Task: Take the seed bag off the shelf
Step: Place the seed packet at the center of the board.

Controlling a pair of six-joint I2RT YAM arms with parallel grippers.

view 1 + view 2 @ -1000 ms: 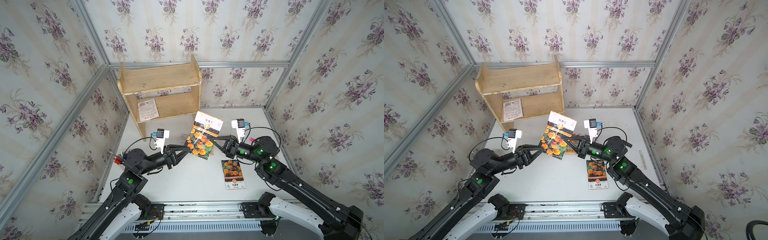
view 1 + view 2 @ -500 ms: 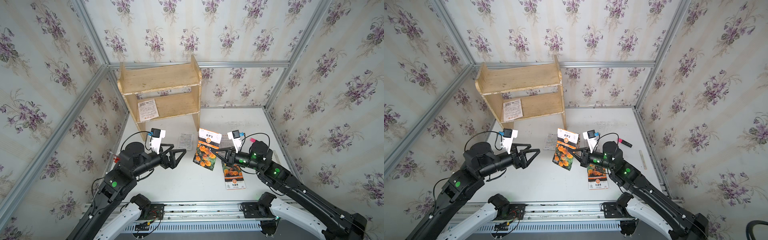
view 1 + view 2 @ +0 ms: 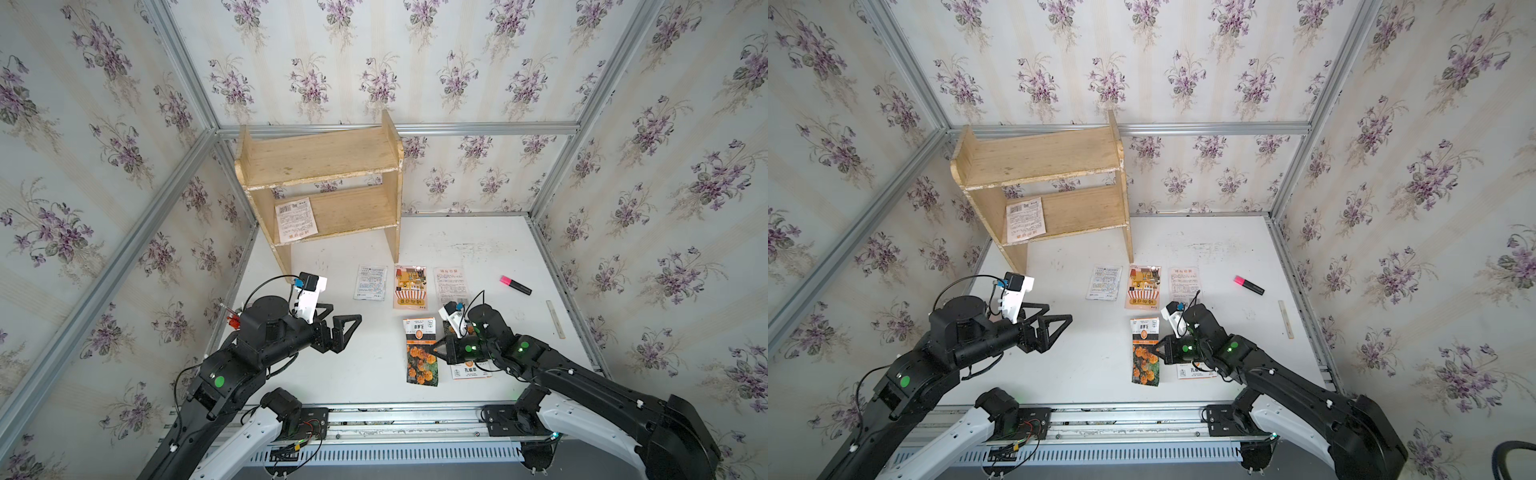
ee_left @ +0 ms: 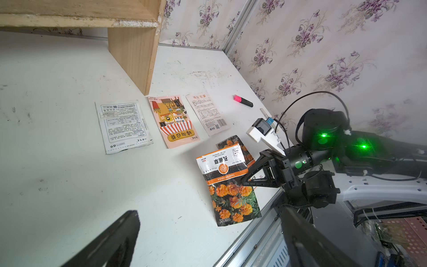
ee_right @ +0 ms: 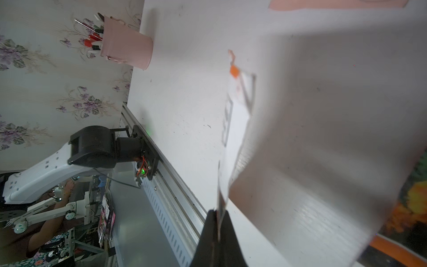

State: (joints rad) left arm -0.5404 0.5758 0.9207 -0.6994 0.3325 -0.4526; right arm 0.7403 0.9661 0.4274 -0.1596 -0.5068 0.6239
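since a second ago the left jaws have let go of the marigold seed bag and drawn back, and the bag has come down from mid-air to the counter. the left arm sits folded low with its forearm about level. its jaws are spread wide and empty, and they point at the bag, which lies well apart in front of them. the right jaws are shut tight on the bag's side edge. the bag reaches out from their tips toward the left jaws; its far end seems to touch the counter and its held edge looks a little raised. the right arm stretches low over a second marigold bag lying just beneath the jaws. i judge the step in hand to be laying the bag down. next the right jaws would need to open and lift clear. a white seed bag is on the lower tier of the shelf, far beyond both jaws, so a reach there seems due.
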